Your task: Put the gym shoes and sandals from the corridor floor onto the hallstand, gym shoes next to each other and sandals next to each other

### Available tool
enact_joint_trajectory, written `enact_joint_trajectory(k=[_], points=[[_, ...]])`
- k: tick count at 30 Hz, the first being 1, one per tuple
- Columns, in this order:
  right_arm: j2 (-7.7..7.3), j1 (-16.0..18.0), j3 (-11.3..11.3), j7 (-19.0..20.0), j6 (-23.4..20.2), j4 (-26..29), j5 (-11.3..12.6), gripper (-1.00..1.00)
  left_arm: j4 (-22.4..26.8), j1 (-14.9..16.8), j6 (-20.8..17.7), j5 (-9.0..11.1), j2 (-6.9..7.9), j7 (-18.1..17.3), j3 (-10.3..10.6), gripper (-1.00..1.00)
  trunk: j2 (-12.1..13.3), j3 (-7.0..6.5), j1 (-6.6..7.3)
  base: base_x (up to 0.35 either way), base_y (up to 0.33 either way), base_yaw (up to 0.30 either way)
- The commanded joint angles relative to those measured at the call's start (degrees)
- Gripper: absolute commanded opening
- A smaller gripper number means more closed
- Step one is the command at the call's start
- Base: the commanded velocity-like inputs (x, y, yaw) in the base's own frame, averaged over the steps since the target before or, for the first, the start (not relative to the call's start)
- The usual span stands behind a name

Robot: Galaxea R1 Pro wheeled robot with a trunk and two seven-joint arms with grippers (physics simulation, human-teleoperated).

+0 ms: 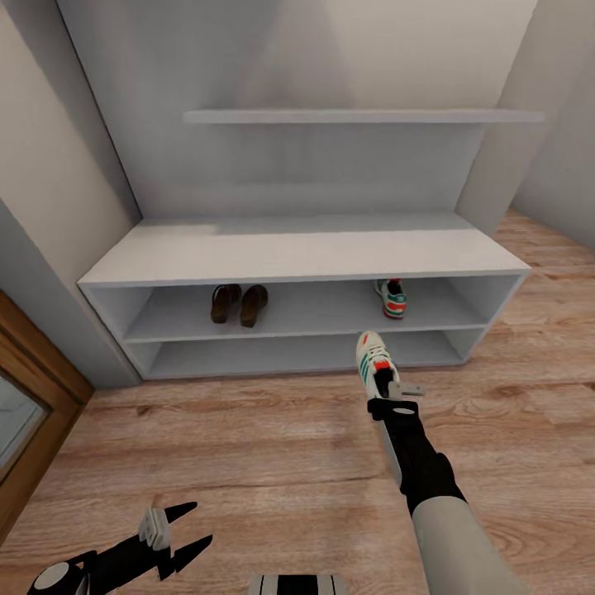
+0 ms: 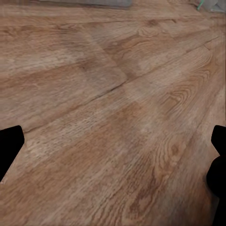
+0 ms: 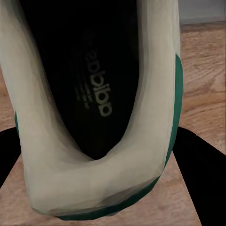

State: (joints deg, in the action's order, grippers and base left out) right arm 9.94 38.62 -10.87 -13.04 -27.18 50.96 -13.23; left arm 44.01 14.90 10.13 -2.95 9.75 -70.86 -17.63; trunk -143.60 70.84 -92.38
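**A:** We begin with the right gripper (image 1: 387,382). Its fingers are clamped on a gym shoe (image 1: 372,354), gripped at the heel end. The shoe sticks out beyond the fingertips, toe pointing at the rack (image 1: 306,263), and is held clear of the floor (image 1: 248,446). In the right wrist view the same shoe (image 3: 94,94) sits between the two dark fingers (image 3: 197,169); we look into its black insole, white collar and green trim.

**B:** Agreed. And the second gym shoe (image 1: 392,298)?

**A:** It stands on the rack's upper open shelf, just ahead of the held shoe's toe and a little higher, heel facing us. We cannot tell whether the held shoe's toe has reached the shelf edge.

**B:** We record the sandals (image 1: 238,303) on that same upper shelf, side by side and touching or nearly so, well off to the left of the right fingers. The lower shelf sits beneath them.

**A:** The left gripper (image 1: 186,530) hangs low over the floor, well back from the rack. Its fingers are spread apart and grip nothing. In the left wrist view the dark fingertips (image 2: 10,143) stand at the two edges, with wood planks (image 2: 113,122) between them.

**B:** We also note a wall shelf (image 1: 355,116) above the rack's top, and a brown door frame (image 1: 33,388) far to the left of the left fingers.
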Motion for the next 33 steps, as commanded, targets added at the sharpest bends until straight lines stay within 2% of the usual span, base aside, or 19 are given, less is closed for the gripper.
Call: enact_joint_trajectory(k=[1, 7, 14, 25, 33], points=[[0.06, 0.02, 0.12, -0.26, 0.01, -0.26, -0.22, -1.00, -0.06, -0.02, 0.50, -0.31, 0.04, -0.19, -0.13, 1.00, -0.02, 0.05, -0.02, 0.000, 0.000, 0.000], [0.06, 0.05, 0.03, -2.19, -0.23, -1.56, -0.23, -1.00, -0.06, -0.14, 0.53, -0.36, -0.07, -0.27, -0.13, 1.00, -0.02, 0.05, -0.02, 0.000, 0.000, 0.000], [0.06, 0.06, -0.02, 0.08, -0.56, 0.71, -0.22, -1.00, -0.06, -0.21, 0.58, -0.42, -0.10, -0.33, -0.13, 1.00, -0.02, 0.05, -0.02, 0.000, 0.000, 0.000], [0.06, 0.15, 0.06, 0.16, -0.88, 2.93, -0.28, -1.00, -0.11, -0.22, 0.55, -0.48, -0.17, -0.33, -0.13, 1.00, -0.02, 0.05, -0.02, 0.000, 0.000, 0.000], [0.06, 0.15, 0.21, -2.25, -0.86, 5.54, -0.17, -1.00, -0.09, -0.22, 0.58, -0.34, -0.17, -0.33, -0.13, 1.00, -0.02, 0.05, -0.02, 0.000, 0.000, 0.000]])
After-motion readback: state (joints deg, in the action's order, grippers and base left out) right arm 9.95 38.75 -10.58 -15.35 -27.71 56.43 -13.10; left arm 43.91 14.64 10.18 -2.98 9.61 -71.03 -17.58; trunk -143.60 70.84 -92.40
